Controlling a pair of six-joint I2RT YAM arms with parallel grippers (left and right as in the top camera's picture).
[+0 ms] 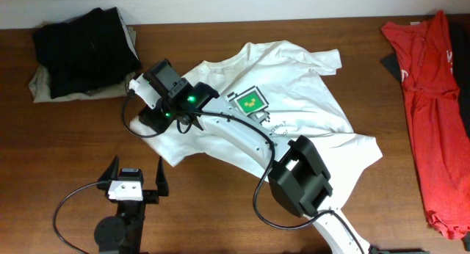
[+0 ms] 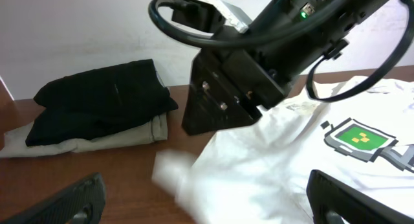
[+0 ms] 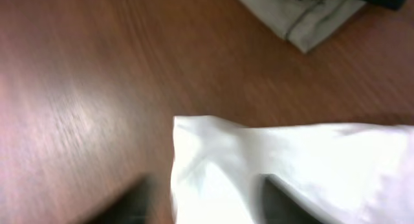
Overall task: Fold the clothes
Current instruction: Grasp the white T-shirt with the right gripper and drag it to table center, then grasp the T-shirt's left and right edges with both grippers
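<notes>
The white T-shirt (image 1: 301,92) lies spread over the middle of the table, with its green-and-grey robot graphic (image 1: 250,102) facing up. My right gripper (image 1: 147,120) reaches across it to the left sleeve. In the right wrist view, which is blurred, its fingers (image 3: 207,198) stand apart with the sleeve's edge (image 3: 213,153) between them. My left gripper (image 1: 136,173) is open and empty near the front edge, just short of the shirt. The left wrist view shows the sleeve tip (image 2: 171,169) between its fingers (image 2: 204,201), with the right gripper (image 2: 220,104) above.
A folded black garment on a beige one (image 1: 84,52) sits at the back left and also shows in the left wrist view (image 2: 97,107). A red shirt (image 1: 433,100) lies along the right edge. The right arm (image 1: 301,177) crosses over the T-shirt's lower part.
</notes>
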